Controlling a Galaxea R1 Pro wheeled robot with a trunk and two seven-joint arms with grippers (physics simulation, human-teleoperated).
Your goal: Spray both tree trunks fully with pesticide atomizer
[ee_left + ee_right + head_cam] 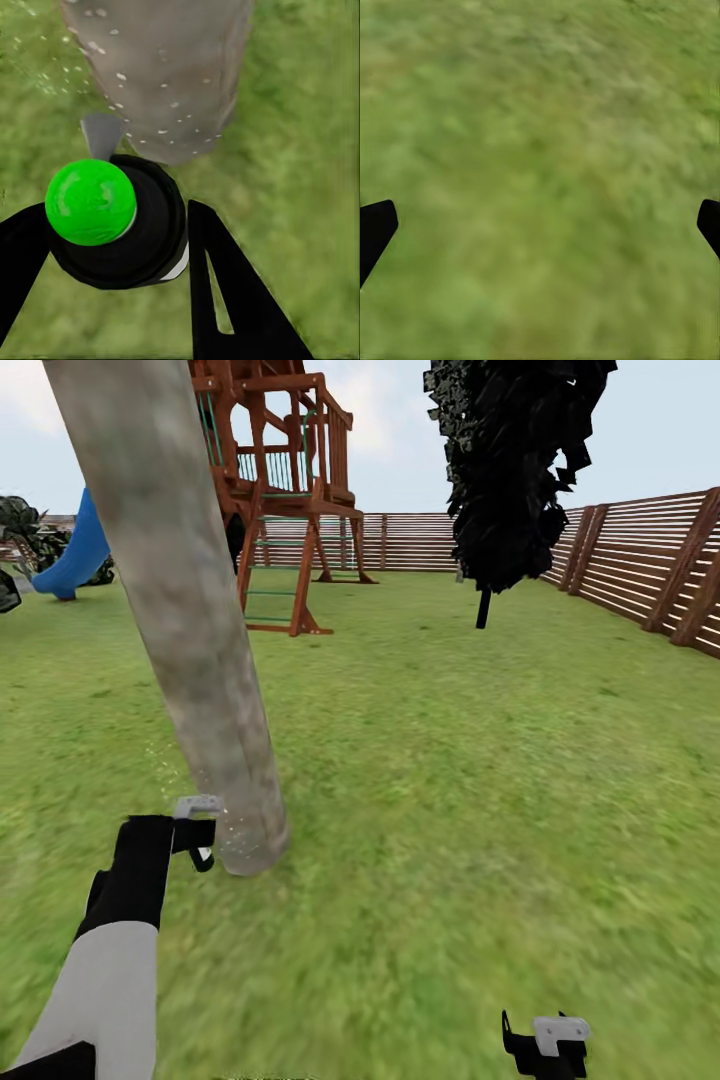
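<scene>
In the head view a thick mottled grey-beige tree trunk (190, 610) rises from the grass, leaning toward the upper left. My left gripper (200, 838) sits close against its base. In the left wrist view that gripper (116, 216) is shut on the pesticide atomizer (131, 232), a black body with a bright green round cap and a grey nozzle (100, 135) aimed at the trunk (169, 67). Fine white pesticide specks (120, 76) dot the bark and drift over the grass beside it. My right gripper (545, 1048) hangs low at the right, open (540, 225) over bare grass.
A wooden play tower (290, 480) with a blue slide (75, 560) stands behind the trunk. A dark narrow conifer (505, 470) rises at the back right. A brown slatted fence (640, 565) runs along the back and the right side. Lawn (480, 760) stretches between them.
</scene>
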